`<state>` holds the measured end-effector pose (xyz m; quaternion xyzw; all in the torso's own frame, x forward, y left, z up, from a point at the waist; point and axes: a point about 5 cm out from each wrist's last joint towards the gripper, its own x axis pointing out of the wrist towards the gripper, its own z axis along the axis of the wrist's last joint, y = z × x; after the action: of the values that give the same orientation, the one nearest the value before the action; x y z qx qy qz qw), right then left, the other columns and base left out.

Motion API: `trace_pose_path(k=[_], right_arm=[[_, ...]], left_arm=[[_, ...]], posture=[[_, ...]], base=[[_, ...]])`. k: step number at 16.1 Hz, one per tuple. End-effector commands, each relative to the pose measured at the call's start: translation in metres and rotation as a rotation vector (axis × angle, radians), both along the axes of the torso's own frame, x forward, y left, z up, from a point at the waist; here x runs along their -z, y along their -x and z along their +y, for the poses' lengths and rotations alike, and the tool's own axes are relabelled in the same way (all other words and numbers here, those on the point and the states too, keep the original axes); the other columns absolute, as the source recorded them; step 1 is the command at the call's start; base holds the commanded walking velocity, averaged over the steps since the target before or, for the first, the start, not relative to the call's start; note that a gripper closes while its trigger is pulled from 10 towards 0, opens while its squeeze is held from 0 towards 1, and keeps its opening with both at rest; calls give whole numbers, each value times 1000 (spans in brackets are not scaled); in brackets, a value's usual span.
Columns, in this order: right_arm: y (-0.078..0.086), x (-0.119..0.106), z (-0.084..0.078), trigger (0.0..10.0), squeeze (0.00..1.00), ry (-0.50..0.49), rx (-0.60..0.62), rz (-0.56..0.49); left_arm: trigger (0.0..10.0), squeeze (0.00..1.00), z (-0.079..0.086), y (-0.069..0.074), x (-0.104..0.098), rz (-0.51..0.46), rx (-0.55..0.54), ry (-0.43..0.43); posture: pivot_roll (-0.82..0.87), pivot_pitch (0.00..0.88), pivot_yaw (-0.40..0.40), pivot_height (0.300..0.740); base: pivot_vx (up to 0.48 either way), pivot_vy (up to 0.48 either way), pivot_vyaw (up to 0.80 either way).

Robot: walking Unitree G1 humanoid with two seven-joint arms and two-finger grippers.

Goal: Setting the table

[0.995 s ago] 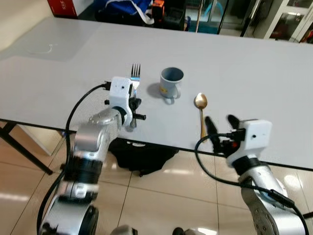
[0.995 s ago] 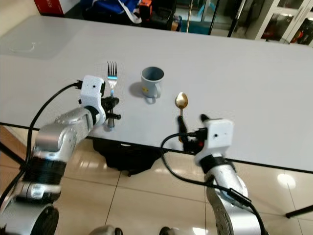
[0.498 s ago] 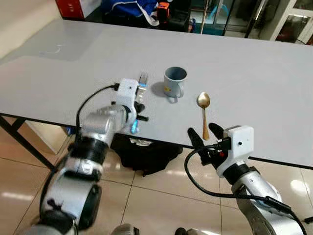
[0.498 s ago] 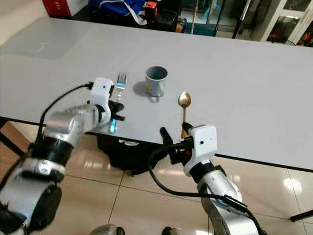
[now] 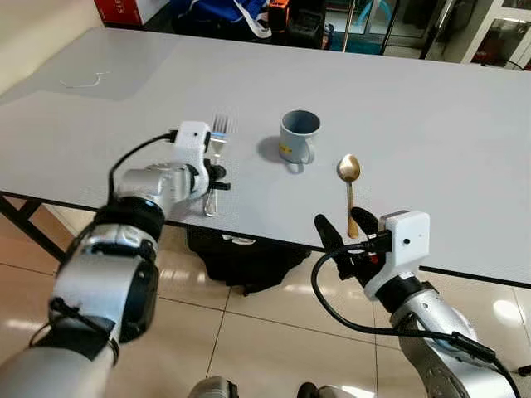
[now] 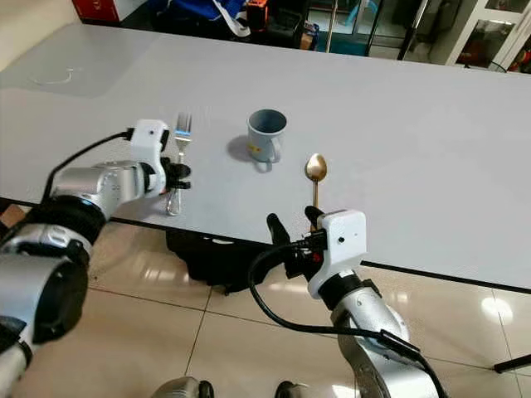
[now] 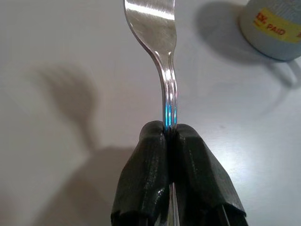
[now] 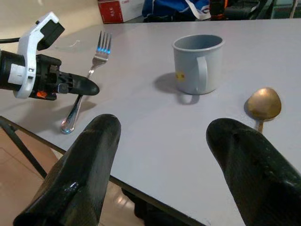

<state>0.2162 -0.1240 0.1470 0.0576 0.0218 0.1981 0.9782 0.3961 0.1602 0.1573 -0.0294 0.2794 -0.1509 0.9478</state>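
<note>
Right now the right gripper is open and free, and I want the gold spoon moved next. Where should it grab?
Probably the thin handle of the gold spoon, from the near table edge: it lies flat, handle end toward the right gripper, bowl facing away.

Left gripper holds fork (image 5: 214, 157) left of mug (image 5: 297, 135); spoon (image 5: 349, 186) right.

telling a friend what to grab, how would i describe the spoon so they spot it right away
On the long grey table, look near the front edge, just to the right of the grey mug. The spoon lies flat, bowl away from the edge. It is gold, while the fork on the mug's other side is silver.
</note>
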Motion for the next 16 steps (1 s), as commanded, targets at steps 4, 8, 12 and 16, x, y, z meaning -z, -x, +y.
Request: trace_pose_path(k=[4,8,12,16], right_arm=[[3,-7,9,10000,0,-32,-21,-5],[3,-12,8,10000,0,-53,17,-19],[3,-12,6,10000,0,-53,26,-13],[1,-13,4,10000,0,-50,32,-14]], left_arm=[[10000,0,2,-4,-8,-31,77,-37],[10000,157,9,-9,-15,-87,52,-132],[10000,851,14,-8,-11,-76,21,-138],[10000,667,16,-7,-8,-71,10,-140]], posture=[[1,139,26,740],[-10,147,30,740],[-8,146,25,740],[-10,149,22,740]], base=[[0,0,0],[0,0,0],[0,0,0],[0,0,0]])
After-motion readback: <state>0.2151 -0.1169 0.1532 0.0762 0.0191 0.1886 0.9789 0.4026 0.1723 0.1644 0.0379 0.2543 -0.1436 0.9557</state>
